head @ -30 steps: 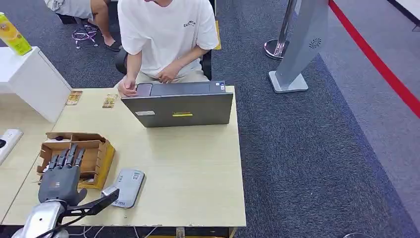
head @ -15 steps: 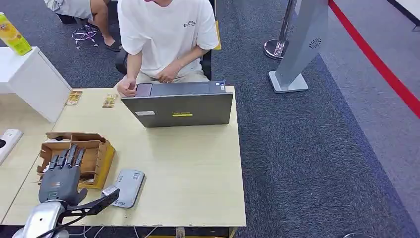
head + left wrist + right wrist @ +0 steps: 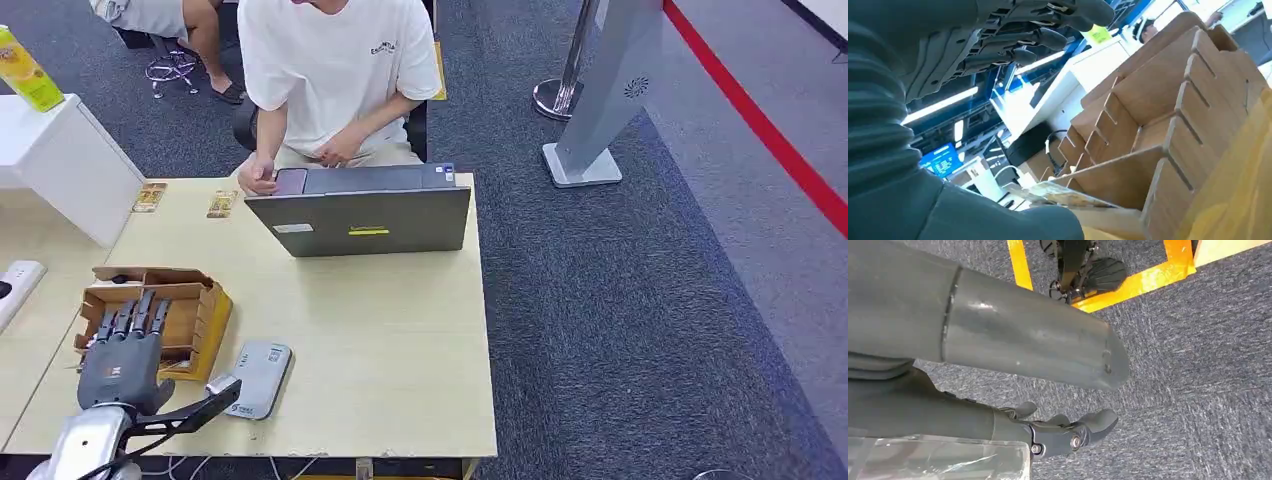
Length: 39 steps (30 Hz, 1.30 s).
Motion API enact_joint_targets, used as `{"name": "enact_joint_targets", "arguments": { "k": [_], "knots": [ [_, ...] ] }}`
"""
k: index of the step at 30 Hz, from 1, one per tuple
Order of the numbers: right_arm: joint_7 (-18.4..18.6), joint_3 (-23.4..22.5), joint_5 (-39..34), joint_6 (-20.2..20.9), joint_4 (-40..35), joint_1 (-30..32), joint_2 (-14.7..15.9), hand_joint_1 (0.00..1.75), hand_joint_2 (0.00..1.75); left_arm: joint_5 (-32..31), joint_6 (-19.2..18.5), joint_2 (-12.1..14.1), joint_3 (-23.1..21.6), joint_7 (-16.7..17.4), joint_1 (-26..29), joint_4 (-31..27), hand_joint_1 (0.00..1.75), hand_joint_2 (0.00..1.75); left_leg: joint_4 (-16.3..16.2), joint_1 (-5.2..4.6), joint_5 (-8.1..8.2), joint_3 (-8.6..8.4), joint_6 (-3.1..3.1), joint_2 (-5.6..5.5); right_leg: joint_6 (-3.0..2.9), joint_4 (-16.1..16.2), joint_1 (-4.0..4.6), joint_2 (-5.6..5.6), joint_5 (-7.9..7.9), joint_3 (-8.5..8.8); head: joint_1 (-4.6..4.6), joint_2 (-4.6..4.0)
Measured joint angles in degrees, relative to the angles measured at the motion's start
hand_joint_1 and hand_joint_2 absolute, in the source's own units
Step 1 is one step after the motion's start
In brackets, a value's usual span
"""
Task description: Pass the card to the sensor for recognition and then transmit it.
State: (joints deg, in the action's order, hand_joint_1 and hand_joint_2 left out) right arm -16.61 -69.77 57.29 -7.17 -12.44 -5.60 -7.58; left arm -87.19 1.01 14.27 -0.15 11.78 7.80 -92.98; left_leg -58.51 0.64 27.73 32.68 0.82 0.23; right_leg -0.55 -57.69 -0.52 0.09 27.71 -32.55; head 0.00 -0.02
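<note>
1. The left hand (image 3: 122,362) hovers at the table's near left corner, over the near edge of the card rack (image 3: 196,300). Its fingers are straight and slightly spread, with nothing in them.
2. In the left wrist view the fingers (image 3: 1013,35) reach over the rack (image 3: 1168,115), and a card (image 3: 1060,194) lies flat at the rack's near edge, close beside the thumb and not yet held. It looks like a thin printed card with a pale patterned face.
3. The card is probably very light, stiff enough to hold its shape yet bendable, and smooth, so it could slip. Lying flat, it gives little to grip; the best hold is likely a pinch across the free edge, thumb on one face and a finger on the other.
4. The rack is brown corrugated cardboard, cut into slotted dividers with notched tops, matte and rough.
5. Just right of the rack, near the table's front edge, lies the sensor (image 3: 260,378), a flat grey slab with rounded corners, smooth and hard.
6. The table (image 3: 400,340) is pale wood laminate, smooth. On its far side stands a grey laptop (image 3: 358,218), with a person (image 3: 335,70) seated behind it.
7. The right hand (image 3: 1068,432) hangs over grey carpet, fingers open and extended and holding nothing.
</note>
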Motion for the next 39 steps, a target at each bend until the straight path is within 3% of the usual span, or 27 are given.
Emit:
{"name": "enact_joint_targets", "arguments": {
  "k": [11, 25, 33, 39],
  "knots": [
    [-0.24, 0.0, 0.11, 0.61, -0.26, -0.02, 0.26, 0.0, 0.0, -1.33, 0.02, -3.82, 3.3, -0.5, 0.36, 0.0, 0.0, 1.75, 0.0, 0.0, 0.0, 0.01, 0.0, -0.01, 0.0, 0.0, 0.0, -0.01, 0.0, 0.0, -0.02, 0.02],
    [-0.24, 0.0, 0.11, 0.59, -0.31, -0.02, 0.39, 0.0, 0.0, -1.57, -0.24, -5.99, 4.09, -1.35, 0.39, 0.0, 0.0, 1.75, 0.0, 0.0, 0.0, 0.01, 0.0, -0.01, 0.0, 0.0, 0.0, -0.01, 0.0, 0.0, -0.02, 0.02],
    [-0.44, 0.0, 0.15, 0.59, -0.31, -0.03, 0.39, 0.0, 0.0, -1.57, 5.14, -6.12, 3.78, -1.11, 0.42, 0.0, 0.0, 1.75, 0.0, 0.0, 0.0, 0.0, 0.0, -0.01, 0.0, 0.0, 0.0, -0.01, 0.0, 0.0, -0.02, 0.0],
    [-0.79, 0.0, 0.46, 0.59, -0.33, -0.03, 0.39, 0.0, 0.0, -1.57, 9.95, -4.3, 2.69, -2.43, 1.66, 0.0, 0.0, 1.75, 0.0, 0.0, 0.0, 0.0, 0.0, 0.01, 0.0, 0.0, 0.0, 0.01, 0.0, -0.01, -0.02, 0.0]
  ]
}}
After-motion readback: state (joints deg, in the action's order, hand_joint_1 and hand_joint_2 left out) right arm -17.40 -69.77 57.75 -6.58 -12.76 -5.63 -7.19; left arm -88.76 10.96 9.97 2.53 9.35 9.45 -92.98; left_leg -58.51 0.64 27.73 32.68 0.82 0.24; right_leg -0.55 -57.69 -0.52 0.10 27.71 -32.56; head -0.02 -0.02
